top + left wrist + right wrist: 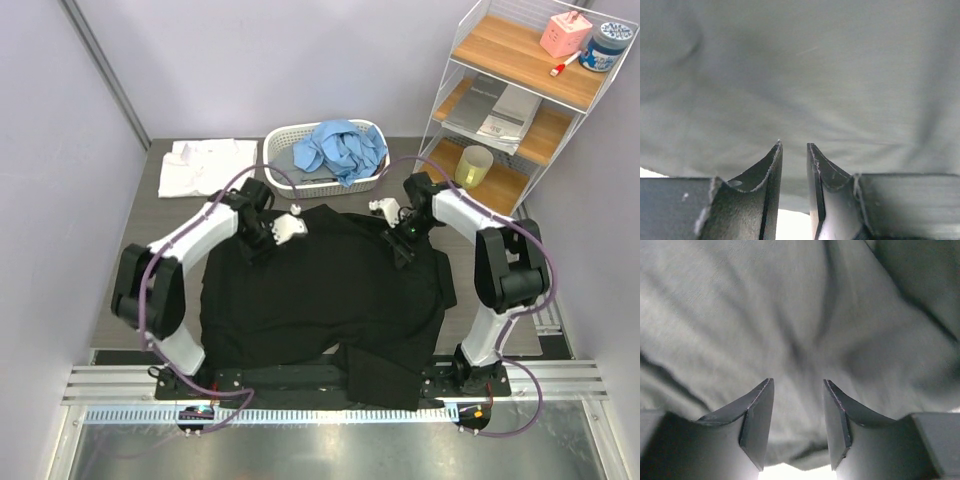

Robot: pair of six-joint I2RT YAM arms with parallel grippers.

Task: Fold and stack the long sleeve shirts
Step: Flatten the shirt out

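Note:
A large black long sleeve shirt (320, 300) lies spread over the middle of the table, one part hanging over the near edge. My left gripper (288, 229) is at its far left edge and my right gripper (386, 211) at its far right edge. In the left wrist view the left gripper (794, 145) points at black cloth (800, 75), jaws a narrow gap apart with nothing between them. The right gripper (797, 381) stands wider open over rumpled black cloth (790, 310). A folded white shirt (205, 165) lies at the back left. A light blue shirt (340, 150) is bunched in the basket.
The white slatted basket (285, 140) stands at the back middle of the table. A wire shelf (520, 100) with wooden boards stands at the back right, holding a yellowish cup (474, 165), a pink box (565, 33) and a jar (606, 46).

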